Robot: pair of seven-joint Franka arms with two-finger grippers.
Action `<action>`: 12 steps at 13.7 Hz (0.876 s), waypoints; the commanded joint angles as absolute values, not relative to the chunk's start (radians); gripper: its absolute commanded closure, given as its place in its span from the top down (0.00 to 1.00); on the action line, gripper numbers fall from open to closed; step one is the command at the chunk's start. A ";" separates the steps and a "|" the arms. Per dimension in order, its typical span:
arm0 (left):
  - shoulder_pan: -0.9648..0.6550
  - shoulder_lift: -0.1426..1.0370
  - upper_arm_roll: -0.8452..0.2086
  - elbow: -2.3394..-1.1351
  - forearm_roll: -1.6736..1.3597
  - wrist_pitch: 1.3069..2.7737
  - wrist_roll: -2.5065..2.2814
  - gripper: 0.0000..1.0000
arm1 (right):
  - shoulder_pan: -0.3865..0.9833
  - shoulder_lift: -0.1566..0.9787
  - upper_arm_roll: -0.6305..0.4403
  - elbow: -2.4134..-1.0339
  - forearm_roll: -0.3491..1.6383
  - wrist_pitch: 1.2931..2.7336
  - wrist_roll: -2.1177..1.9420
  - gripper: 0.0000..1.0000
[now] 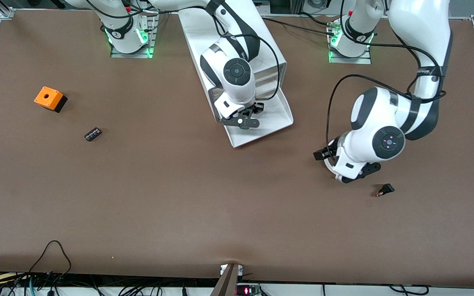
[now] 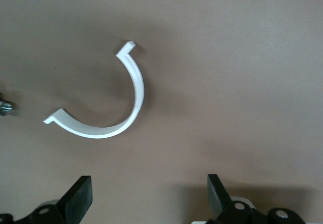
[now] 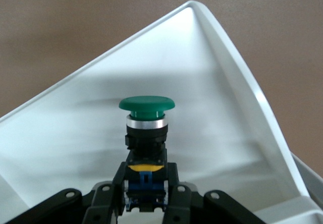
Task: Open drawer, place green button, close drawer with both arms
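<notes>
Drawer (image 1: 278,113) first: it stands pulled out of the white cabinet (image 1: 224,37), its tray reaching toward the front camera, so the opening step looks done. The right gripper (image 1: 248,119) hangs over the open tray with its jaws clamped on the button (image 3: 146,133), gripping the black body and the blue-yellow part while the green cap sticks out past the fingertips. In the right wrist view the cap sits forward of the jaws with the tray's white floor and corner rim under and around it; whether the button touches the floor yet I cannot tell. Placing is therefore under way but not finished, since the jaws have not let go.

The left gripper (image 1: 346,170) hovers high over bare table toward the left arm's end, well apart from the drawer, its jaws apart and holding nothing. Ahead of those jaws, on the table, lies a curved white plastic clip (image 2: 103,108), and a small black switch with a red tip (image 1: 385,190) lies just beside the gripper. This arm appears to be moving.

Left to do, as I judge it: release the button into the tray, lift the right gripper clear of the rim, then push the drawer shut, which the task asks of both arms
</notes>
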State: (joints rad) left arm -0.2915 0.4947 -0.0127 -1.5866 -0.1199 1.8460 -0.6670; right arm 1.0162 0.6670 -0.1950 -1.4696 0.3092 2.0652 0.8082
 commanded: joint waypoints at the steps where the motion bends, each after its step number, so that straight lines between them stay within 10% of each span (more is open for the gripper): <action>1: -0.337 0.488 -0.011 -1.626 -0.097 1.913 -0.730 1.00 | 1.032 0.667 -0.209 -1.473 0.302 2.063 0.831 0.75; 3: -0.367 0.485 -0.011 -1.658 -0.095 1.974 -0.764 1.00 | 1.028 0.660 -0.218 -1.467 0.302 2.057 0.831 1.00; 12: -0.494 0.494 -0.009 -1.791 -0.086 2.260 -0.929 1.00 | 0.967 0.637 -0.434 -1.402 0.307 1.988 0.565 1.00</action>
